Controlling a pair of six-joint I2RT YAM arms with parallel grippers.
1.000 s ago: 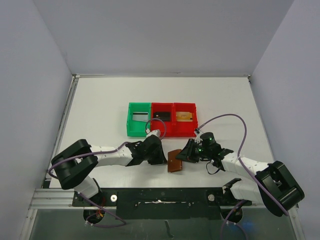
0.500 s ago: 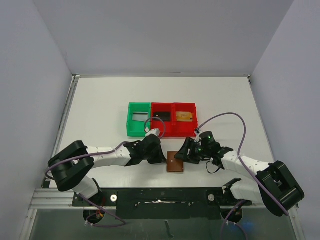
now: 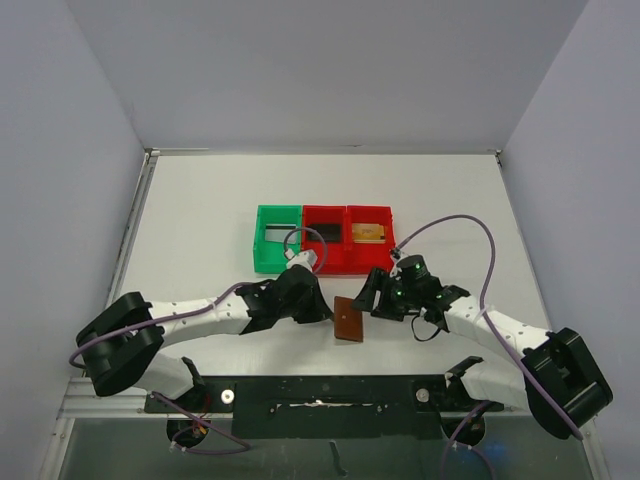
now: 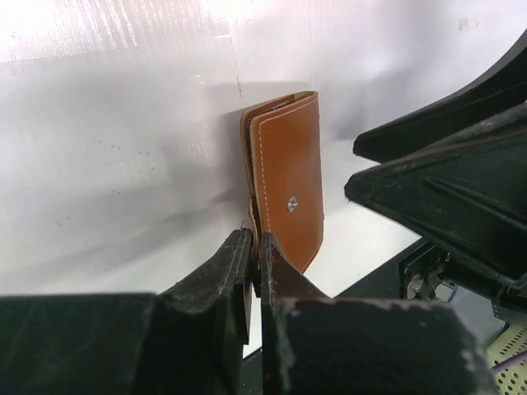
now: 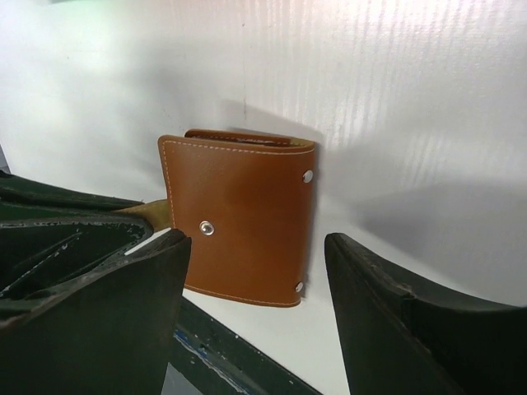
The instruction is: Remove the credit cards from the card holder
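Note:
The card holder [image 3: 349, 321] is a folded brown leather wallet with metal studs, near the table's front edge between both arms. My left gripper [image 3: 326, 314] is shut on a tan edge at its left side, and the left wrist view shows the card holder [image 4: 288, 185] pinched between the jaws of the left gripper [image 4: 255, 247]. My right gripper [image 3: 376, 301] stands open just right of it. In the right wrist view the card holder [image 5: 243, 222] sits ahead of the spread jaws of the right gripper [image 5: 255, 240], untouched by them. No credit cards show; the holder is folded shut.
A green bin [image 3: 258, 250] and two red bins [image 3: 345, 262] stand in a row behind the arms, each with a flat item inside. The black base rail [image 3: 320, 392] runs along the near edge, close under the holder. Purple cables loop over both arms.
My right gripper has opened and let go of the holder. My left gripper has shut on the holder's left edge and risen a little.

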